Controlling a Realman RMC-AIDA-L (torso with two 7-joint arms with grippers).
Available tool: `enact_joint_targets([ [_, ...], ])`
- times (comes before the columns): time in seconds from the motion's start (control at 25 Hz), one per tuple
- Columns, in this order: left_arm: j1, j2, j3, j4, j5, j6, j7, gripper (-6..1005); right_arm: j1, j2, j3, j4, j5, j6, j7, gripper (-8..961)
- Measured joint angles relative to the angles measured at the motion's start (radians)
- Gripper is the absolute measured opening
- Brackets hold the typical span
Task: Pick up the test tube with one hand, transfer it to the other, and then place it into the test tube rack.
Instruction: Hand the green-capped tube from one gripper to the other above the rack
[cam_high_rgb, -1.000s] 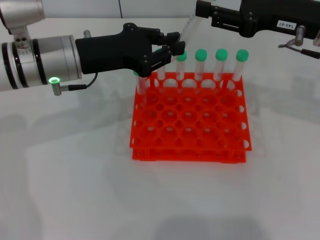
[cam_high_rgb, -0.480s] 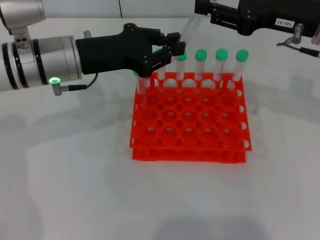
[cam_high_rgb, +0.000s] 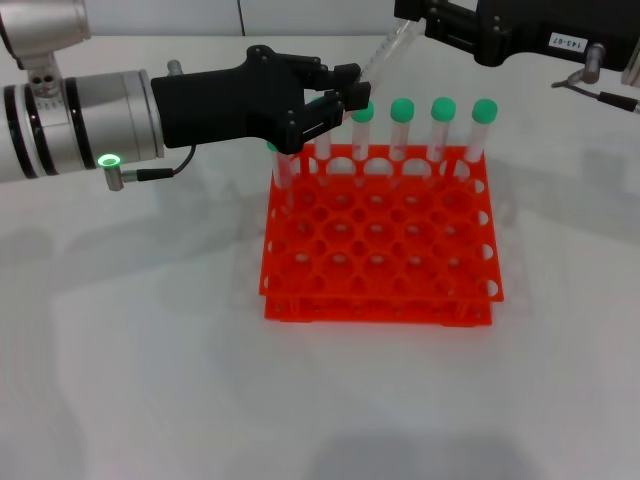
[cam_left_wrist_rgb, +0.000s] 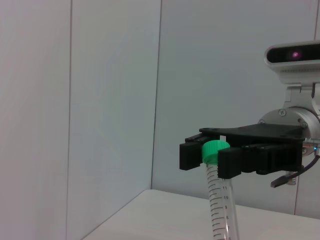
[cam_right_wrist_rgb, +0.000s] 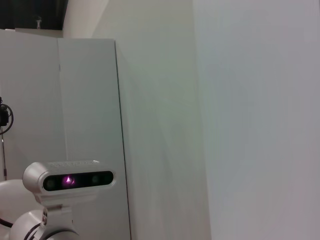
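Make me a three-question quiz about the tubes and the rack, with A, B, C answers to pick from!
1. Where in the test tube rack do most of the standing tubes sit?
A. the row nearest the robot
B. the row farthest from the robot
C. the middle row

2. What colour is the rack?
A. blue
B. white
C. orange-red

3. How does the test tube in the right gripper sit?
A. tilted, above the rack's back edge
B. flat on the table
C. upright in a hole

Answers: 1 B, because the head view shows all but the leftmost one lined along the far edge. 2 C, because the whole grid is bright orange-red. 3 A, because the tube slants down from the right gripper toward the left gripper, which is by the rack's back row.
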Motion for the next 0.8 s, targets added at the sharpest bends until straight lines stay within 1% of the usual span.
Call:
enact_joint_targets([
  [0.2, 0.000, 0.000, 0.000, 0.000, -0.001, 0.000, 0.000, 181, 0.000, 0.000, 0.000, 0.001, 0.001, 0.001, 0.000, 318],
  [0.48, 0.000, -0.001, -0.001, 0.001, -0.002, -0.003, 0.000, 181, 0.000, 0.000, -0.001, 0.001, 0.001, -0.001, 0.000, 315],
  [0.64, 0.001, -0.010, -0.001, 0.003, -0.002, -0.015, 0.009, 181, 0.000, 0.000, -0.002, 0.000, 0.001, -0.002, 0.000, 311],
  [0.8, 0.001, -0.012, 0.007, 0.002, 0.002, -0.022, 0.017, 181, 0.000, 0.000, -0.002, -0.003, 0.001, -0.002, 0.000, 306],
])
